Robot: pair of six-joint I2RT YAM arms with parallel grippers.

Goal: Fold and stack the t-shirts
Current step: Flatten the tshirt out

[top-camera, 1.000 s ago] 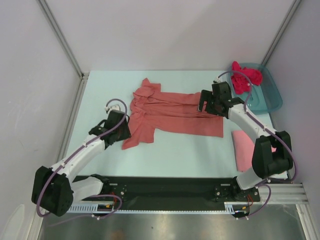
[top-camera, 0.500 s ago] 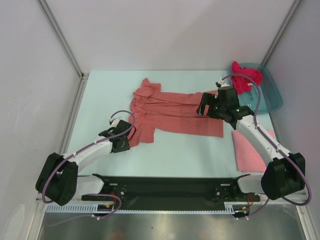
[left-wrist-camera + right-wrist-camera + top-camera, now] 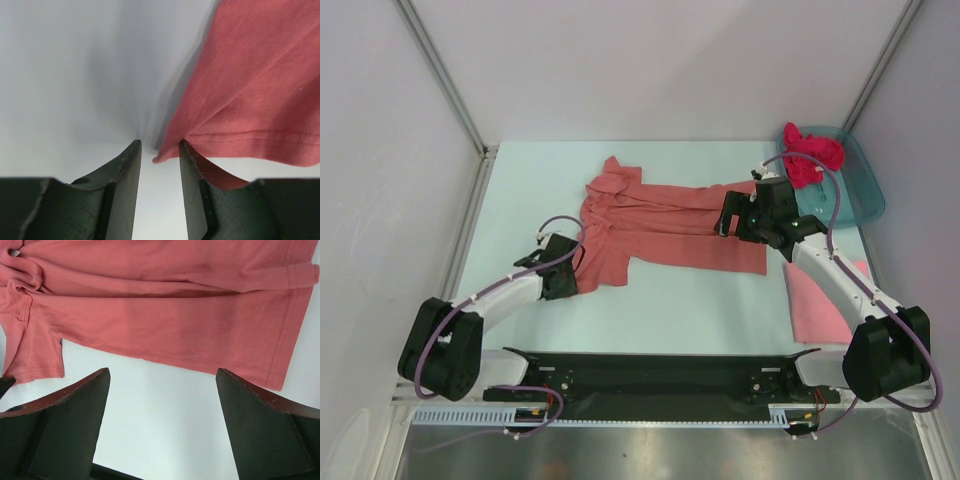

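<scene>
The table (image 3: 660,300) carries three shirts at three stages. The coral shirt (image 3: 660,225) lies at the centre, spread out but creased, collar end toward 10 o'clock and hem toward 3; it is not yet folded. The pink shirt (image 3: 815,300) at 4 o'clock lies flat as a neat rectangle, so it looks done. The magenta shirt (image 3: 810,155) is bunched in the tub (image 3: 855,195) at 1 o'clock, untouched. By my reckoning about a third of the job is finished: two folds and the stacking remain.

The right gripper (image 3: 162,375) hangs over the coral hem at 3 o'clock, jaws spread wide, holding nothing. The left gripper (image 3: 160,145) sits low at the sleeve at 8 o'clock, jaws partly apart with the sleeve corner just entering the gap, not pinched.
</scene>
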